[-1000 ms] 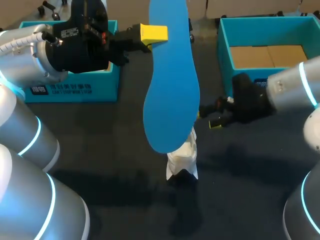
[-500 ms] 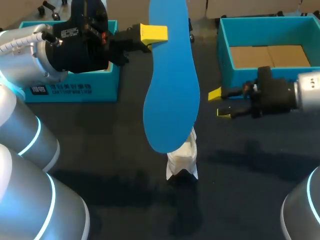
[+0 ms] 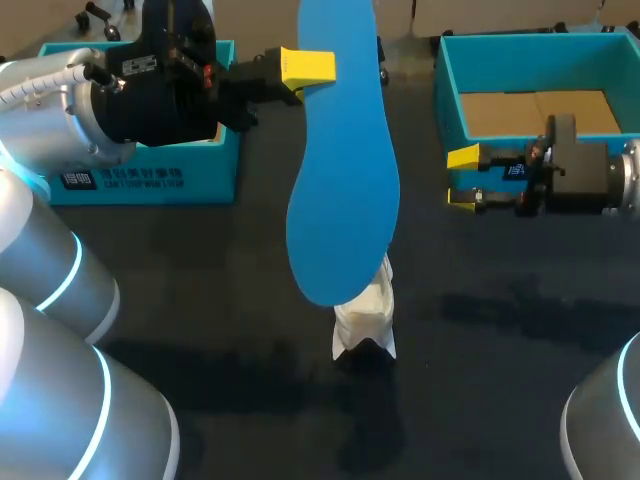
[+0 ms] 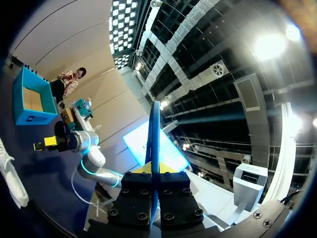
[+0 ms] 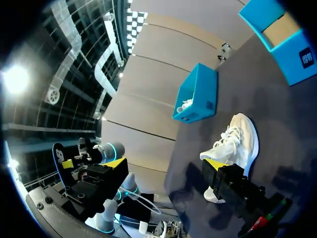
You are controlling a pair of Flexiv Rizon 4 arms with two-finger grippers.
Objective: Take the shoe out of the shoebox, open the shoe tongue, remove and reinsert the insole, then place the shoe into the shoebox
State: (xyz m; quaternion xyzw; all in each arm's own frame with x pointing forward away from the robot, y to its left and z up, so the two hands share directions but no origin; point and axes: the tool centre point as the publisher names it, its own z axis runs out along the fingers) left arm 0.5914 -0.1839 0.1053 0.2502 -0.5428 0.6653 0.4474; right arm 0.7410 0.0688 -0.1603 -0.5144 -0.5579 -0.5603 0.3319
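At the table's (image 3: pixel 200 300) near middle, the white shoe (image 3: pixel 365 315) rests on the dark surface. Above it, the left gripper (image 3: pixel 310 68) clamps the blue insole (image 3: pixel 343 150), wide end down. Farther back, the right gripper (image 3: pixel 462 178), fingers spread and empty, hovers just before the teal shoebox (image 3: pixel 447 95).

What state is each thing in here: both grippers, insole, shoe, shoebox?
shoe, on the table, touched by neither gripper.
insole, out of the shoe, held above the table.
left gripper, shut on the insole.
right gripper, open, empty.
shoebox, open, no shoe inside.
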